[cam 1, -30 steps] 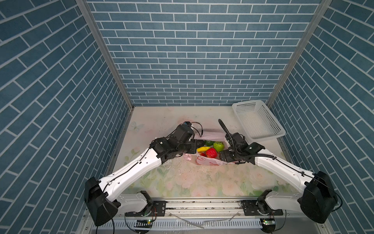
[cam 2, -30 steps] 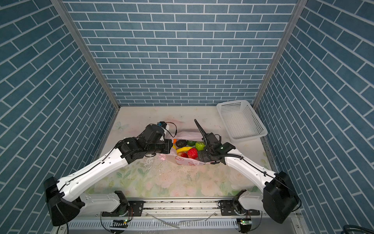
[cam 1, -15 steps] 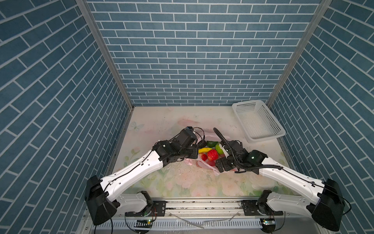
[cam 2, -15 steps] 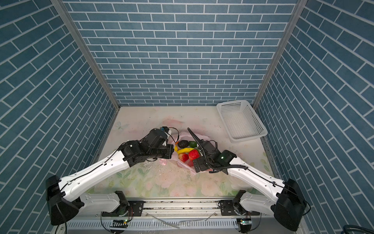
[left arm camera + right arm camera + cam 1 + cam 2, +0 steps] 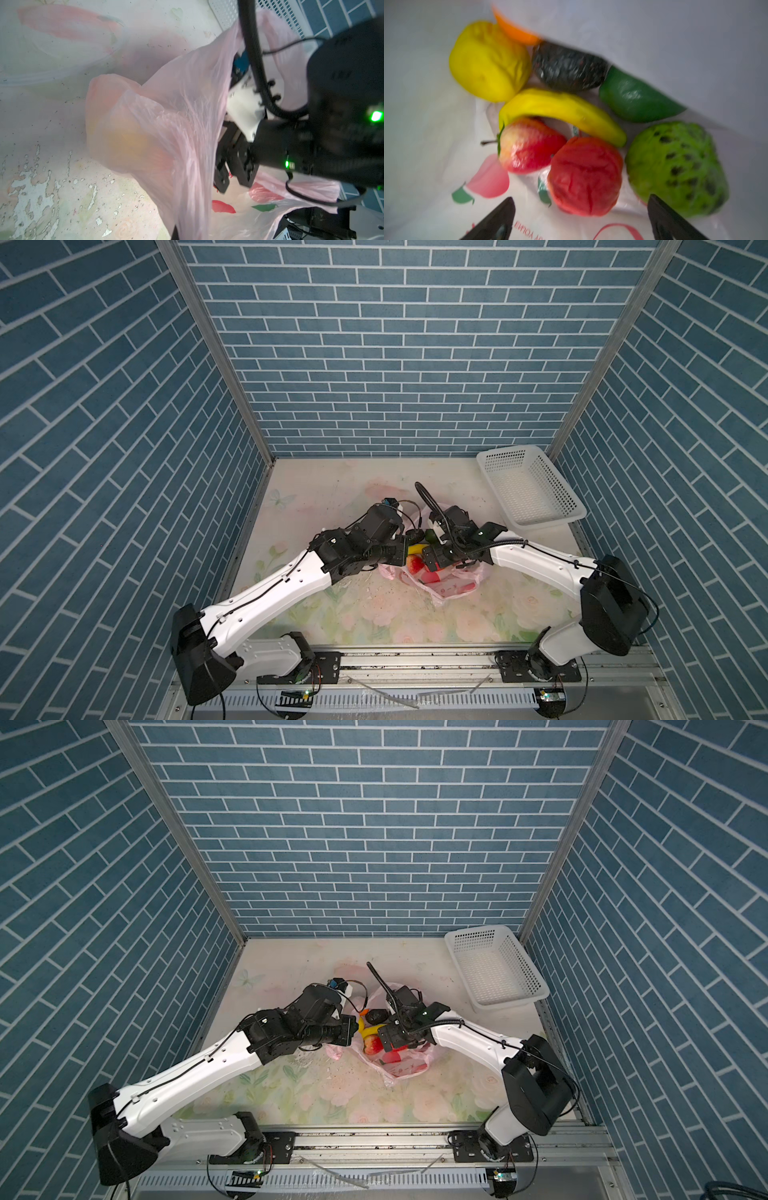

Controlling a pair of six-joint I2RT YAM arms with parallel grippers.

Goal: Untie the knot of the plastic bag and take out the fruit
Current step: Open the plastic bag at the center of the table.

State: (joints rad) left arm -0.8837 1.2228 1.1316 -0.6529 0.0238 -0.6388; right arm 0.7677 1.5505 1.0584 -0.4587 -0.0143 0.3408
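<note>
Right wrist view shows the right jaws spread wide inside the bag (image 5: 436,145), just above the fruit (image 5: 560,112) piled in it on the desk (image 5: 374,614), while the left jaws are pinched shut on its rim.

We see the left arm (image 5: 270,593) and right arm (image 5: 536,572) in smooth white shells with black joints, bulky black shoulder housings (image 5: 199,655) at seven and four o'clock, thin black cables (image 5: 552,556) clipped along them, and an all-black left hand (image 5: 351,1033) and right hand (image 5: 581,197).
</note>
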